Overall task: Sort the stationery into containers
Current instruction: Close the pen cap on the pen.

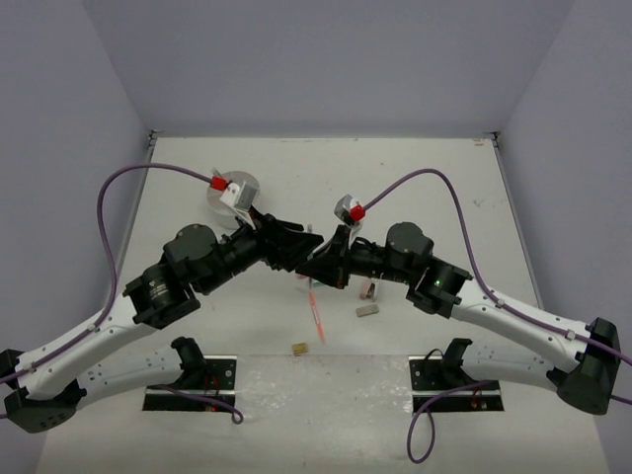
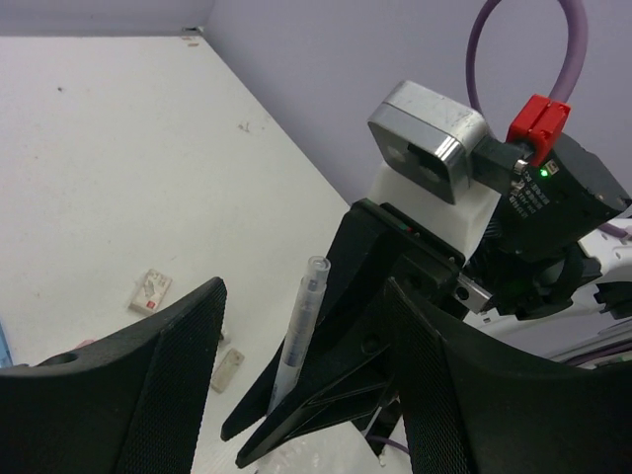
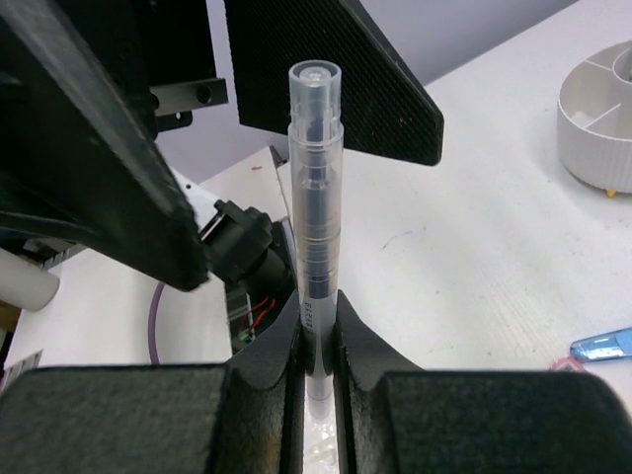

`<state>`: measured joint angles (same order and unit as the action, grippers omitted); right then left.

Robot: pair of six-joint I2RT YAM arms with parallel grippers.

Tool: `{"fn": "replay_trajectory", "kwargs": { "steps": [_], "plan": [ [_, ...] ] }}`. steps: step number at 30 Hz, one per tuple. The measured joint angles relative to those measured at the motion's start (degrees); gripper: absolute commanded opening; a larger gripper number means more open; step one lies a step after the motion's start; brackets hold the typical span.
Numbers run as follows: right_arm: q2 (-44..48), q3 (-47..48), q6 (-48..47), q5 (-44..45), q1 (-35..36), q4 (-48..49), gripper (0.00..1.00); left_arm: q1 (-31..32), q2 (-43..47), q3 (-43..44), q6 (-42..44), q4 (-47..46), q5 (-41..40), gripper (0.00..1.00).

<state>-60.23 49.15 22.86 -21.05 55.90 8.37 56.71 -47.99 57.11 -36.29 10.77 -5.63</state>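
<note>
Nearest us, the right tool [image 3: 316,367] is clamped on the clear pen [image 3: 316,197], upright at mid-frame. The left tool [image 2: 304,306] stands apart, either side of it. We should close squarely mid-barrel before the right lets go. The white tub [image 3: 591,133] waits at upper right.

Right pincer [image 3: 318,341] clamped on pen [image 3: 316,197]; left pincer [image 2: 304,306] spread wide

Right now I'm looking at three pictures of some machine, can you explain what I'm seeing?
Two robot arms are bolted to a white table. One picture looks down from above; the other two come from a camera on each wrist. The right gripper is shut on a clear pen, and the open left gripper has a finger on each side of it. On the table lie a red pen, small erasers, a blue clip and a round white divided tub.
</note>
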Motion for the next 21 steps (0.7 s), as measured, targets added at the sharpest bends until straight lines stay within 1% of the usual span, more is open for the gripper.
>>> {"fn": "replay_trajectory", "kwargs": {
  "steps": [3, 7, 9, 14, 16, 19, 21],
  "plan": [
    [0.0, 0.0, 0.0, 0.2, 0.1, -0.8, 0.00, 0.0, 0.0, 0.0, 0.1, -0.5, 0.1, 0.62],
    [0.0, 0.0, 0.0, 0.4, 0.4, -1.5, 0.00, 0.0, -0.3, 0.4, 0.3, -0.7, 0.2, 0.47],
    [0.0, 0.0, 0.0, 0.4, 0.6, -1.5, 0.00, 0.0, -0.8, 0.8, 0.5, -1.0, 0.3, 0.32],
    [0.0, 0.0, -0.1, 0.4, 0.9, -1.6, 0.00, 0.0, -1.8, 1.1, 0.9, -1.5, 0.5, 0.21],
    [0.0, 0.0, -0.1, 0.5, 1.1, -1.8, 0.00, 0.0, -2.3, 1.1, 1.0, -1.6, 0.8, 0.12],
    [0.2, 0.0, -0.1, 1.0, 1.1, -2.7, 0.00, -0.1, -2.7, 1.1, 1.5, -1.4, 0.9, 0.09],
    [0.6, 0.2, -0.2, 2.0, 1.2, -4.0, 0.00, -0.1, -2.9, 1.1, 1.6, -1.3, 1.1, 0.12]
  ]
}}
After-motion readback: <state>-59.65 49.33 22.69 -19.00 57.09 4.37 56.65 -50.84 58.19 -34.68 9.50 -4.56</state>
